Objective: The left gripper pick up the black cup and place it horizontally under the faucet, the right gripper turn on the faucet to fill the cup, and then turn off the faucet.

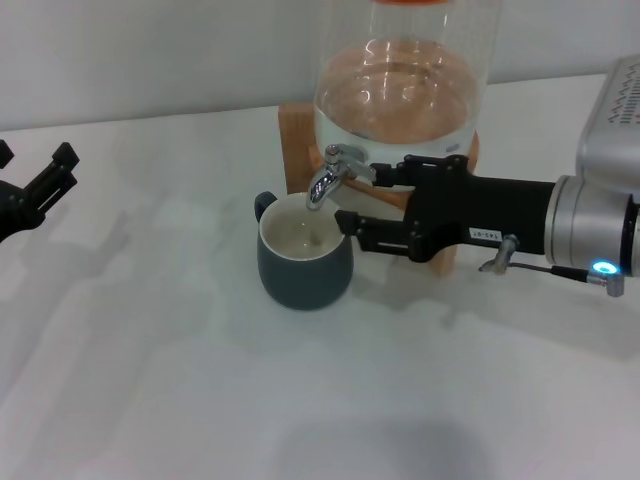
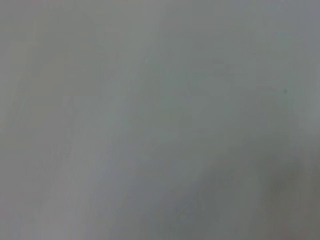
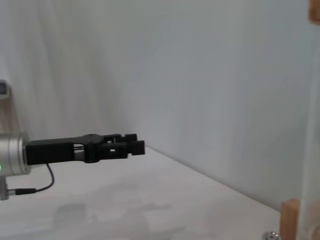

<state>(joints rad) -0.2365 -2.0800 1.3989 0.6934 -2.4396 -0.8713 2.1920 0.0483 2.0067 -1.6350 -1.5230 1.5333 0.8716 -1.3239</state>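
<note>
The black cup (image 1: 305, 262) stands upright on the white table (image 1: 150, 380), directly below the spout of the faucet (image 1: 330, 175), with its handle turned to the back left. My right gripper (image 1: 362, 197) reaches in from the right, open. Its upper finger (image 1: 395, 172) lies against the faucet's rear by the lever, and its lower finger (image 1: 372, 232) hovers just off the cup's rim. My left gripper (image 1: 55, 175) sits far left, away from the cup, open and holding nothing. It also shows in the right wrist view as the left gripper (image 3: 135, 146). The left wrist view shows only blank grey surface.
A large glass jar (image 1: 400, 90) of water rests on a wooden stand (image 1: 295, 140) behind the cup. A white-grey device (image 1: 620, 100) sits at the right edge. Bare tabletop lies in front of and to the left of the cup.
</note>
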